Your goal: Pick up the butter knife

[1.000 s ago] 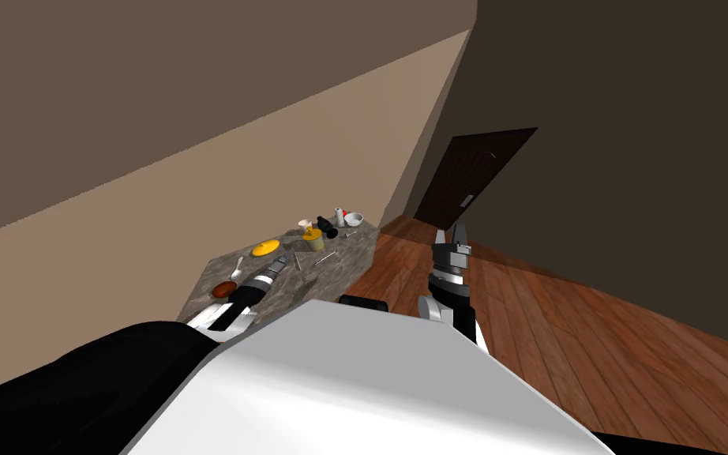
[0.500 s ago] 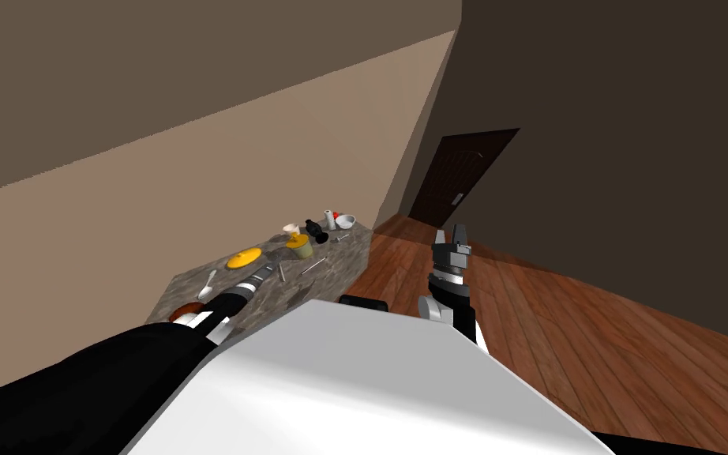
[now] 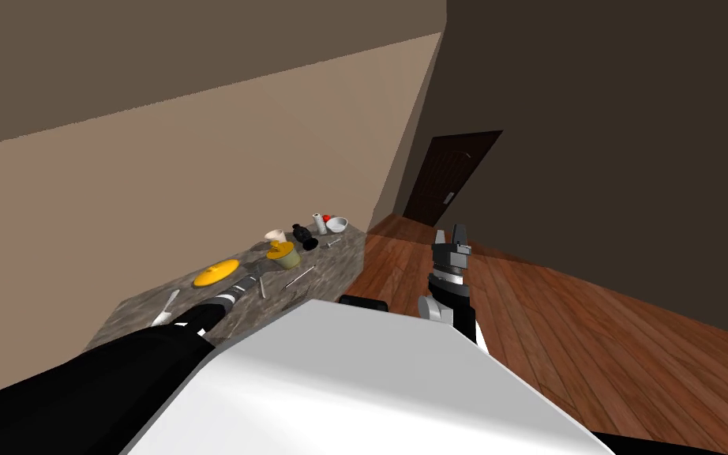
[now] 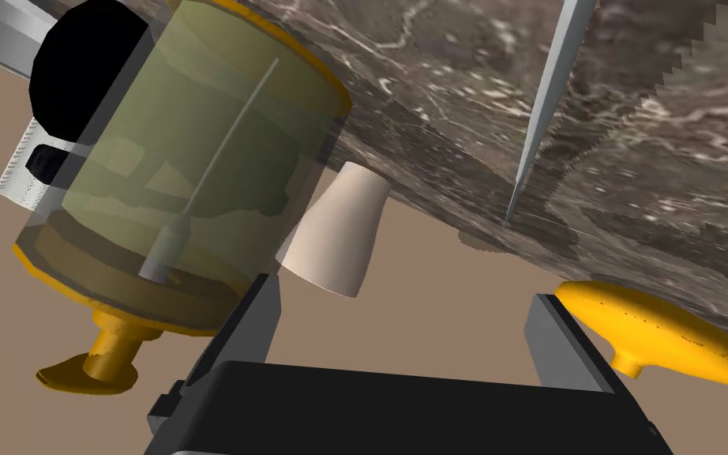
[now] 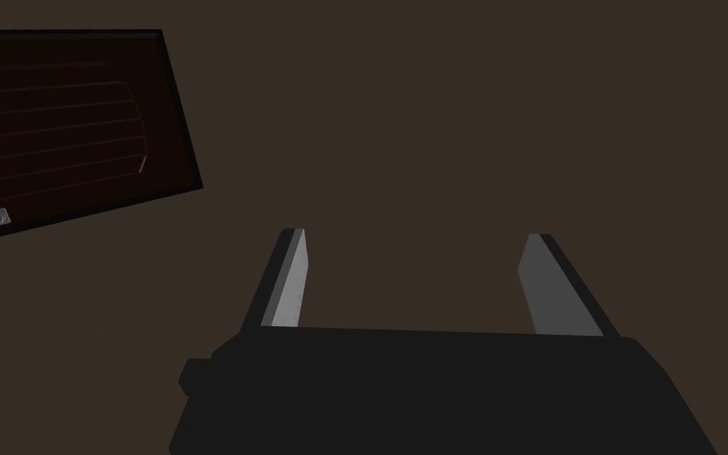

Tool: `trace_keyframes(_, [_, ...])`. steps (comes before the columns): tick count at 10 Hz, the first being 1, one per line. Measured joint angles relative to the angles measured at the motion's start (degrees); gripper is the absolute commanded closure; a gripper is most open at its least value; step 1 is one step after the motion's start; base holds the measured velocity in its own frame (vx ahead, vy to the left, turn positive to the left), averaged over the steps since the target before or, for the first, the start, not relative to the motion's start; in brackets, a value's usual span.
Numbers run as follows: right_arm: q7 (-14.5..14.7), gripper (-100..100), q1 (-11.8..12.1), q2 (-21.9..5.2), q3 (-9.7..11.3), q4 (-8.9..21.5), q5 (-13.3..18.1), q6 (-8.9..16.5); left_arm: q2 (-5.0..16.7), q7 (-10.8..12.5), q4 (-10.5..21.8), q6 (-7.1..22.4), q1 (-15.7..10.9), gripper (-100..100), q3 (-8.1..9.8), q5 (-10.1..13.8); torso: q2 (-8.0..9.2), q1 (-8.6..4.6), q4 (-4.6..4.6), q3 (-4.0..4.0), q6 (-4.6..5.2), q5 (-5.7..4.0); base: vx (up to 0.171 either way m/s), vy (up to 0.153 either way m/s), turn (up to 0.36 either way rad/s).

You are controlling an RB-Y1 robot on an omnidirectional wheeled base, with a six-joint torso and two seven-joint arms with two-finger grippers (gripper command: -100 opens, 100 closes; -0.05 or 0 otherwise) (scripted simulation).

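The picking up is not yet done. The butter knife (image 4: 546,99), as I judge the slim grey blade to be, is lying flat on the marbled surface (image 4: 670,158), toward its front edge, between the yellow lid (image 4: 662,332) and the jar (image 4: 197,182). The left pincer (image 4: 406,324) is standing wide open near the knife and is gripping nothing. Closing on the knife and lifting it are remaining. The right pincer (image 5: 414,276) is hanging open and empty, away from the surface.
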Motion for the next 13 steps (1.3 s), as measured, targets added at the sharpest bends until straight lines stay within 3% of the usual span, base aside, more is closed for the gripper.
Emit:
trace_keyframes(2, [0.0, 0, 0.0, 0.0, 0.0, 0.0, 0.0, 0.0, 0.1, -2.0, 2.2, 1.9, 2.3, -100, 0.15, 1.7, 0.11, 0.00, 0.02, 0.06, 0.00, 0.00, 0.083, -0.035, -0.085])
trace_keyframes(5, [0.0, 0, 0.0, 0.0, 0.0, 0.0, 0.0, 0.0, 0.7, -3.7, 1.9, 5.9, 5.0, -100, 0.37, 3.9, 0.24, 0.03, 0.05, 0.14, -0.02, 0.01, 0.063, -0.030, -0.081])
trace_keyframes(7, [0.0, 0, 0.0, 0.0, 0.0, 0.0, 0.0, 0.0, 1.7, -4.7, 4.1, 7.0, 5.3, -100, 0.11, 5.3, 0.23, 0.11, 0.05, 0.13, -0.01, 0.02, 0.077, -0.015, -0.092])
trace_keyframes(9, [0.0, 0, 0.0, 0.0, 0.0, 0.0, 0.0, 0.0, 2.9, -5.9, 4.1, 9.6, 8.6, -100, 0.73, 8.0, 0.16, 0.10, 0.03, 0.09, -0.01, 0.01, 0.080, -0.023, -0.082])
trace_keyframes(11, [0.0, 0, 0.0, 0.0, 0.0, 0.0, 0.0, 0.0, 3.3, -6.9, 6.3, 10.5, 8.4, -100, 0.14, 9.0, 0.28, 0.08, 0.06, 0.16, -0.01, 0.02, 0.056, -0.027, -0.087])
trace_keyframes(13, [0.0, 0, 0.0, 0.0, 0.0, 0.0, 0.0, 0.0, 3.7, -8.2, 8.1, 11.7, 10.8, -100, 0.09, 11.5, 0.19, 0.07, 0.04, 0.11, -0.03, 0.02, 0.095, -0.025, -0.103])
